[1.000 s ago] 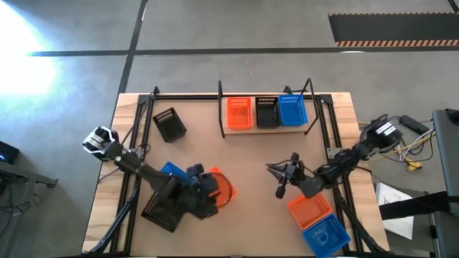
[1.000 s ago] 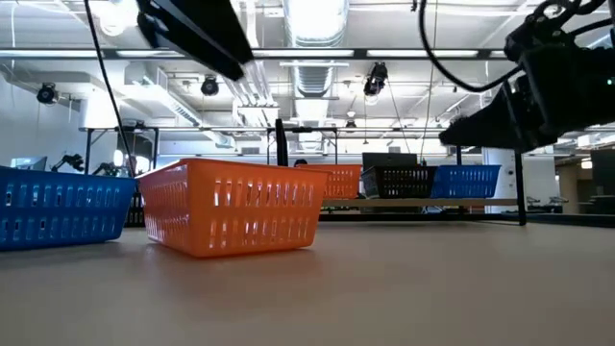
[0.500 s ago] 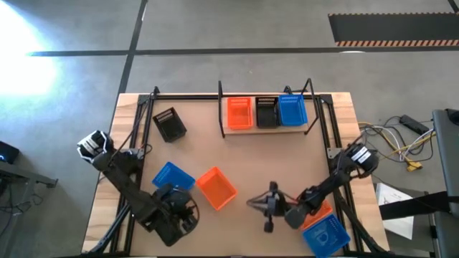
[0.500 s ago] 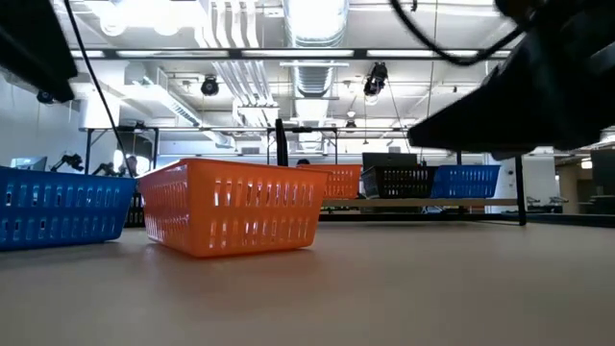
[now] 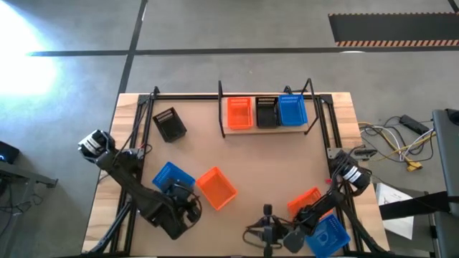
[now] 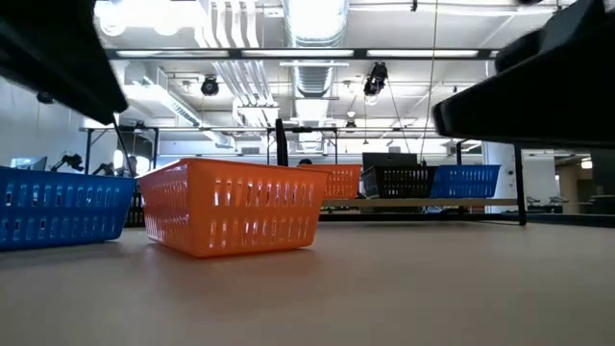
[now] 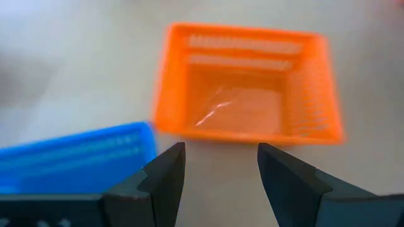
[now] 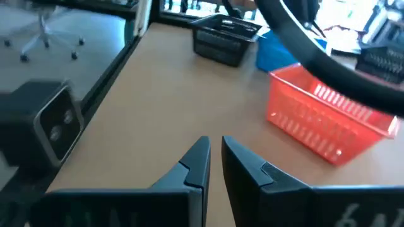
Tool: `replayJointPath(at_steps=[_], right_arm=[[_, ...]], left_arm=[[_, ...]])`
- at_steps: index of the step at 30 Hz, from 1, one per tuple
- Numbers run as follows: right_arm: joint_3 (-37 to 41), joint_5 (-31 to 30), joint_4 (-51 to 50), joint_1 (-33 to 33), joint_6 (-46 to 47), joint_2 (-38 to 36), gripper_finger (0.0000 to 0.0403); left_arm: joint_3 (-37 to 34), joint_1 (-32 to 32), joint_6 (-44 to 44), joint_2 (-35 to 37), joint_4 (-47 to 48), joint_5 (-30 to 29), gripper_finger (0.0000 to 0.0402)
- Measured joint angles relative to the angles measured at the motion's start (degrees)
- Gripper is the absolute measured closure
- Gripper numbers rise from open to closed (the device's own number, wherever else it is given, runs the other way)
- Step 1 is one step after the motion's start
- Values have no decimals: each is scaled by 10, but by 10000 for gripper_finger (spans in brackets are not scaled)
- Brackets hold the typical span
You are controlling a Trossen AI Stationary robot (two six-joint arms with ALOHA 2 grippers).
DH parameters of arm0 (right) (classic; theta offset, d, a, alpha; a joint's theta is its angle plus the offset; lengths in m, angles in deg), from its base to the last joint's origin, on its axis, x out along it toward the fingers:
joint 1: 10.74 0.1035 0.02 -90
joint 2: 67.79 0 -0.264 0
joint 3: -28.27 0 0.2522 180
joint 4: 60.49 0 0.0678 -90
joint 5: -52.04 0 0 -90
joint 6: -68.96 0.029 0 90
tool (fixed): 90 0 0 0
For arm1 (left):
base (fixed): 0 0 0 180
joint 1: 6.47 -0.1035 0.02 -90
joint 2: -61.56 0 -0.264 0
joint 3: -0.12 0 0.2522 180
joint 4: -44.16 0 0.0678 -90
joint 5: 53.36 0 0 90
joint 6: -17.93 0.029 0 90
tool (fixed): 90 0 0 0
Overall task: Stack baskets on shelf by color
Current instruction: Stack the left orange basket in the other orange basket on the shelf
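- Near the table's front edge, we see the right gripper point(image 5: 267, 231) empty, its fingers almost pressed together.
- Over the front left, our left gripper point(image 7: 218, 165) hangs spread, holding nothing, above an orange perforated plastic basket point(image 5: 216, 188) lying beside a blue perforated basket point(image 5: 171, 175).
- At the back, we see the light wooden shelf point(image 5: 224, 127) carrying orange, black and blue baskets.

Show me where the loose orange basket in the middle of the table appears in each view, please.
High view: orange basket, centre-left, beside the blue basket.
Low view: left of centre.
Left wrist view: ahead of the open left gripper.
Right wrist view: at the right.
Shared landmark: that blue basket.
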Motion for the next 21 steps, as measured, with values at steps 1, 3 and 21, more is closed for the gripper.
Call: replayJointPath(at_steps=[1,3,21], right_arm=[[-8,-1,-7,4,-16,0,369],[-19,-20,-44,16,-30,-17,369],[-102,-173,-577,147,291,-171,369]], left_arm=[[0,-2,32,0,-35,-9,219],[0,-6,114,0,-125,-27,219],[57,-62,605,-138,-608,-39,219]])
